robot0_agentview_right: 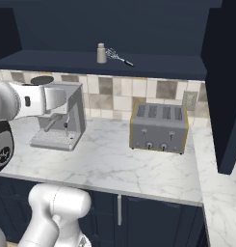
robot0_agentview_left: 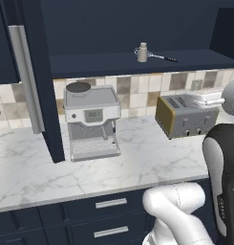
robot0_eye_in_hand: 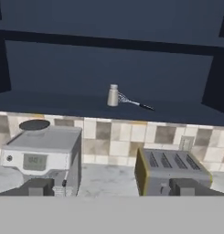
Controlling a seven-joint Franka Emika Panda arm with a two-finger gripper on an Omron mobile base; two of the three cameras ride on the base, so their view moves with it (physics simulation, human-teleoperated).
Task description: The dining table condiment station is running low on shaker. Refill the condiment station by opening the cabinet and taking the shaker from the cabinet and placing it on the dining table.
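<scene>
The shaker (robot0_agentview_left: 143,52) (robot0_agentview_right: 101,53) (robot0_eye_in_hand: 113,96), small and pale grey-beige, stands upright on the bottom shelf of the cabinet (robot0_agentview_left: 137,64). The cabinet is open, with one navy door (robot0_agentview_left: 30,72) swung out at the left and another (robot0_agentview_right: 228,96) at the right. My gripper (robot0_eye_in_hand: 112,188) is open, its two dark fingertips (robot0_eye_in_hand: 38,187) set wide apart with nothing between them. It faces the shelf from well back, lower than the shaker and over the worktop. The dining table is out of view.
A thin metal whisk (robot0_agentview_left: 156,56) (robot0_eye_in_hand: 131,102) lies just right of the shaker. Below the shelf, a coffee machine (robot0_agentview_left: 92,122) (robot0_agentview_right: 61,116) and a toaster (robot0_agentview_left: 185,117) (robot0_agentview_right: 159,126) stand on the marble worktop (robot0_agentview_left: 137,165). Navy drawers (robot0_agentview_left: 111,203) run under it.
</scene>
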